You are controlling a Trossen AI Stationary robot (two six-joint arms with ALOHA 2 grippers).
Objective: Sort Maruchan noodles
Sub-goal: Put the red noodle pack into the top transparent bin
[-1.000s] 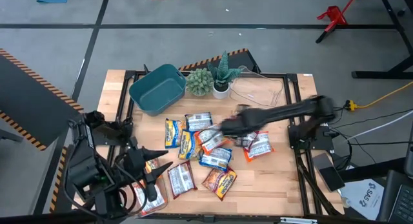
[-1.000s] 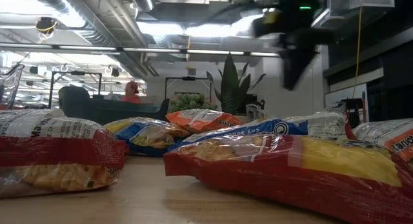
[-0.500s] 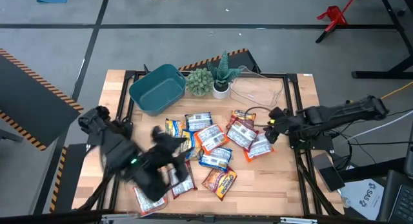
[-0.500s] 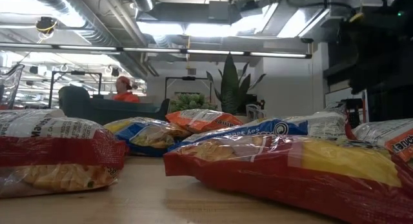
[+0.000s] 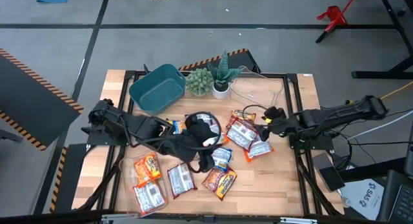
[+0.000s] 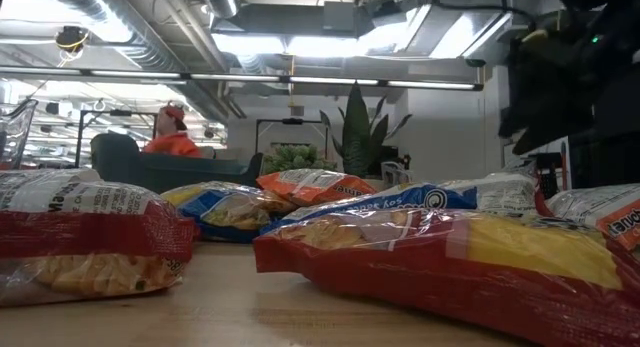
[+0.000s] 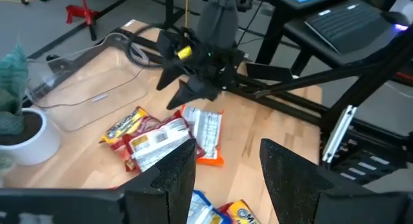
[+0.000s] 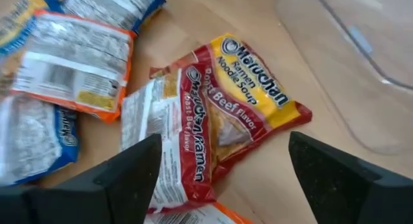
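I have the left gripper (image 5: 205,141) extended across the middle of the table, above the central cluster of Maruchan noodles (image 5: 216,158); its fingers (image 7: 169,175) stand well apart with nothing between them, which I judge to be the ready position for selecting a packet. The right gripper (image 5: 266,118) hangs at the right edge of the cluster, directly over the red roast-beef packets (image 8: 239,114); its jaws are likewise spread wide and empty, with the packets lying flat on the wood beneath them. The packets are scattered over the centre and front of the table, several overlapping, with three lying apart at the front left (image 5: 147,168). None is in the teal bin (image 5: 157,88) at the back left, so I judge the sorting to be at an early stage. The packets are flat, glossy film rectangles in red, orange, blue-yellow and silvery-white, some lying printed face down.
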